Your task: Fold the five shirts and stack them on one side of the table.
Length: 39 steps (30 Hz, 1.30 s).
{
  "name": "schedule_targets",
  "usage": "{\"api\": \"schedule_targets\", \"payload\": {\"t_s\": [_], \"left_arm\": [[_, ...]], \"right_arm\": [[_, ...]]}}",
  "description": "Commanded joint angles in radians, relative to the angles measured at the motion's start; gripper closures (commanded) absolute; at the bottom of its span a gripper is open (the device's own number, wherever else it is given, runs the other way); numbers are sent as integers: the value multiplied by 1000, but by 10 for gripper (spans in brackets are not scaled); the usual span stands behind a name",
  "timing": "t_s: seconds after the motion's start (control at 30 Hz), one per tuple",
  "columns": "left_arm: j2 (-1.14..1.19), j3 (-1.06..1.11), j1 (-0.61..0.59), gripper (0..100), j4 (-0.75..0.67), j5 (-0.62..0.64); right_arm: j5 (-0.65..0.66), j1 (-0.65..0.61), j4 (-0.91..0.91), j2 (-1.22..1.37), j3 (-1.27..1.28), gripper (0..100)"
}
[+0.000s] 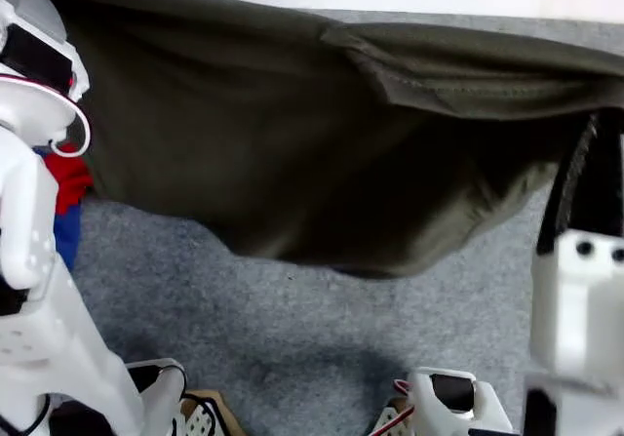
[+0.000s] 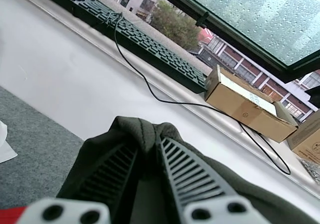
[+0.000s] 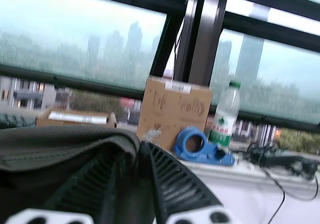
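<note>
- Ribbed black fingers [image 2: 187, 176] of the left gripper [image 2: 147, 143] are pressed together on a bunched fold of the olive shirt [image 2: 137, 126], which bulges up over their tips.
- On the other arm, the right gripper [image 3: 132, 151] pinches the same shirt in the same way, with a seamed edge of the cloth draped off one side of its fingers.
- Between the two grippers the shirt hangs stretched as a wide sheet, lifted off the grey table [image 1: 292, 348]. Its lower edge sags in a curve below them.
- Under the left gripper's arm, a red cloth [image 1: 66, 180] and a blue cloth [image 1: 66, 236] lie on the table, partly hidden by the arm. Whether they are folded cannot be told.
- Beyond the left gripper a white ledge by the window carries a dark keyboard [image 2: 125, 31], a black cable [image 2: 150, 86] and a flat cardboard box [image 2: 245, 106].
- Beyond the right gripper stand a taller cardboard box [image 3: 172, 111], a blue tape dispenser [image 3: 200, 146] and a plastic bottle [image 3: 222, 114] with a green cap.
</note>
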Motion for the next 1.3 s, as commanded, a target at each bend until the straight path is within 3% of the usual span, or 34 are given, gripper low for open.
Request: {"api": "schedule_targets", "payload": {"t_s": [0.0,0.17,0.37,0.63,0.97,1.27], "left_arm": [[-15,-21,1,993,-25,3],[-2,58,1,993,-29,2],[-4,397,-1,993,-281,2],[-2,719,-1,993,-672,2],[1,889,1,993,-1020,2],[269,895,-2,993,-1106,2]], "right_arm": [[-5,-4,21,1,-33,991],[-5,-8,117,28,59,991],[-6,-10,93,82,325,991],[-6,-79,-249,156,700,991],[-5,-85,-809,211,1046,991],[-5,-114,-886,265,1225,991]]}}
